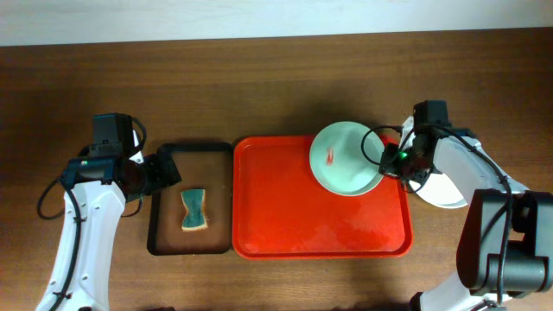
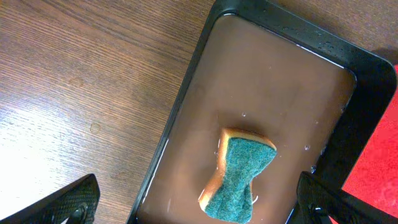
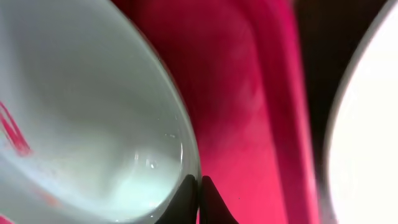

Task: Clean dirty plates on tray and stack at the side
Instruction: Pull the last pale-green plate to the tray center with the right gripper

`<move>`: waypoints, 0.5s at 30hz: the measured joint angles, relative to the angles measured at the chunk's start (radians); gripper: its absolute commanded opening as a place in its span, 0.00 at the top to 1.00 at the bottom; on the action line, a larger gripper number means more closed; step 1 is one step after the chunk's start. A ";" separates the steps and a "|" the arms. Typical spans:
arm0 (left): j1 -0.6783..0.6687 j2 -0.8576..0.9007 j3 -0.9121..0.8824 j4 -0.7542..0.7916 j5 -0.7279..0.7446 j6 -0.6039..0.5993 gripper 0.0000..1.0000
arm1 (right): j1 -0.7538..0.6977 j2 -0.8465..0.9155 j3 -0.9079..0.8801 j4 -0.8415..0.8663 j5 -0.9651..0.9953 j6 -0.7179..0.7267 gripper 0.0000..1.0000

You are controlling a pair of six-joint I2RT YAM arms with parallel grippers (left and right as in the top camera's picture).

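A pale mint plate (image 1: 341, 160) with a red smear at its centre is over the back right corner of the red tray (image 1: 320, 216), overhanging its back rim. My right gripper (image 1: 386, 160) is shut on this plate's right rim; the right wrist view shows the fingertips (image 3: 199, 186) pinching the plate's edge (image 3: 74, 112) above the red tray (image 3: 249, 93). A second plate (image 1: 445, 190) lies on the table right of the tray, partly hidden by my right arm; it also shows in the right wrist view (image 3: 367, 124). My left gripper (image 1: 168, 170) is open and empty.
A black-rimmed brown tray (image 1: 164, 242) sits left of the red tray with a green-and-yellow sponge (image 1: 194, 210) in it. In the left wrist view the sponge (image 2: 239, 177) lies on the wet brown tray (image 2: 273, 81), between the open left fingers (image 2: 199, 202).
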 measured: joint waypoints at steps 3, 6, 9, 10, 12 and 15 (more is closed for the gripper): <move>0.000 0.000 0.000 0.000 0.000 0.000 0.01 | 0.050 0.000 0.000 -0.051 -0.029 0.005 0.96; 0.000 0.000 0.000 0.000 0.000 0.000 0.01 | 0.200 0.000 0.000 -0.070 -0.042 0.031 0.96; 0.000 0.000 0.000 0.000 0.000 0.000 0.01 | 0.330 0.000 0.000 -0.087 -0.050 0.087 0.79; 0.000 0.000 0.000 0.000 0.000 0.000 0.01 | 0.356 0.000 0.000 -0.087 -0.051 0.100 0.74; 0.000 0.000 0.000 0.000 0.000 0.000 0.01 | 0.387 0.000 0.000 -0.059 -0.033 0.123 0.73; 0.000 0.000 0.000 0.000 0.000 0.000 0.01 | 0.387 0.001 0.000 -0.023 0.014 0.127 0.76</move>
